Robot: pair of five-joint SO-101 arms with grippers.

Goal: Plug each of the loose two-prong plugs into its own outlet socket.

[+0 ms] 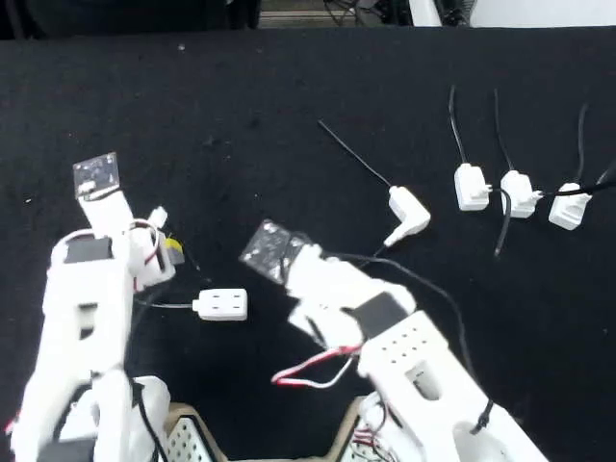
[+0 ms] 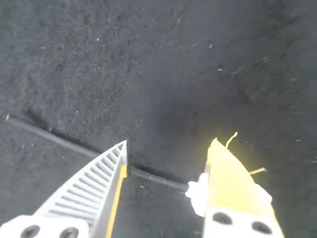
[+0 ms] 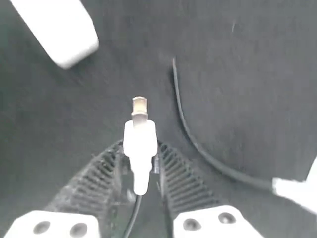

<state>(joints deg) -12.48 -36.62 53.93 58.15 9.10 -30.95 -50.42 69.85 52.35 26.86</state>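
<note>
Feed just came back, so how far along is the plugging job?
Done: four plugs are in their outlets farther off; the outlet strip has no plug in it. In hand: the right gripper is shut on one plug, near the strip. Left: seating it.

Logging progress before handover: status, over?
Right gripper shut on plug, not yet in outlet strip. Left gripper open astride cord. Four plugs already in outlets farther off.

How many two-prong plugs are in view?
5: three plugs in a row at the far right, one angled plug mid-table, one gripped plug in the right end effector. Others may be hidden under the arms.
</note>
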